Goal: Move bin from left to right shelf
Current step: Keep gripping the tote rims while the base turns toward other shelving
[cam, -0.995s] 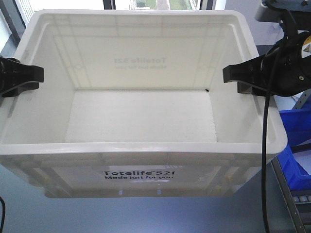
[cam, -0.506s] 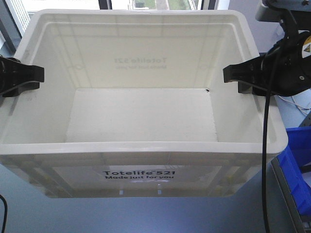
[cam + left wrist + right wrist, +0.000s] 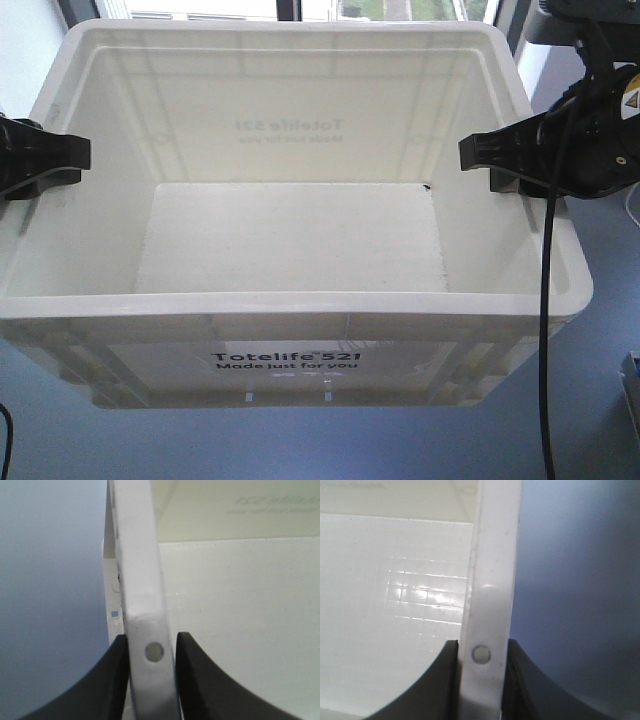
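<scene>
The bin [image 3: 300, 305], a big white crate with black "Totelife 521" print on its near wall, fills the front view and hangs over the blue-grey floor. Its inside holds nothing. My left gripper [image 3: 80, 162] is shut on the bin's left rim, one black finger inside the wall and one outside. The left wrist view shows that gripper [image 3: 151, 645] pinching the white rim beside the bin's floor [image 3: 240, 605]. My right gripper [image 3: 478, 165] is shut on the right rim in the same way. In the right wrist view, it [image 3: 482, 652] clamps the rim next to the bin's floor [image 3: 395, 580].
Blue-grey floor [image 3: 600, 330] lies below and to the right of the bin. Windows [image 3: 210, 8] run along the top edge. A black cable [image 3: 545, 330] hangs from the right arm across the bin's right corner. A sliver of some object [image 3: 632, 385] shows at the right edge.
The background has slid past: the blue bins seen at the right a second ago have left the view and the window frames have shifted. Bin and both grippers keep their places in the frame.
</scene>
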### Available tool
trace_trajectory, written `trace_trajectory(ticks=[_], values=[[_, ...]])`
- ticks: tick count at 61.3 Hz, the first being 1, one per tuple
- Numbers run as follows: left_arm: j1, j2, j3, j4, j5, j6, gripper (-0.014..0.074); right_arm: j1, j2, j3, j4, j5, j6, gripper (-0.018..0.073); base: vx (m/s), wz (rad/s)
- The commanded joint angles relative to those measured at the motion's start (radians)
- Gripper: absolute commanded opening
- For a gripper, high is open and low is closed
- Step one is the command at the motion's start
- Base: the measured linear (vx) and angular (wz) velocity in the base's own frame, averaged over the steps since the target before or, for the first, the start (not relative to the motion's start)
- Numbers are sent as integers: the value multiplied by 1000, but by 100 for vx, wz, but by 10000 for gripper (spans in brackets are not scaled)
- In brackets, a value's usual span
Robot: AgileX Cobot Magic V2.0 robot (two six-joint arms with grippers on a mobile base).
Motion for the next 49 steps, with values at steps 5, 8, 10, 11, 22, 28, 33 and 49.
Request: trace_trajectory(ticks=[5, 8, 10, 11, 22, 28, 33, 49], values=[[0, -41, -44, 0, -100, 33, 109, -10, -36, -39, -72, -99, -33, 1, 10, 42], [0, -41, -44, 0, -100, 33, 109, -10, -36, -39, -72, -99, -33, 1, 10, 45], [0, -41, -44, 0, -100, 33, 109, -10, -36, -39, -72, -99, -33, 1, 11, 46], [0, -41, -44, 0, -100, 33, 109, -10, -36, -39, -72, -99, -33, 1, 12, 48], [0, -41, -44, 0, -100, 33, 109, -10, -36, -39, -72, -99, -33, 1, 12, 52], [0, -41, -44, 0, -100, 33, 109, -10, -36, -39, -72, -99, -33, 1, 14, 57], [0, -41, -44, 0, -100, 33, 109, -10, -36, -39, -72, -99, -33, 1, 15, 59], [0, -41, -44, 0, -100, 33, 109, -10, -36, -39, -72, -99, -33, 1, 15, 59]])
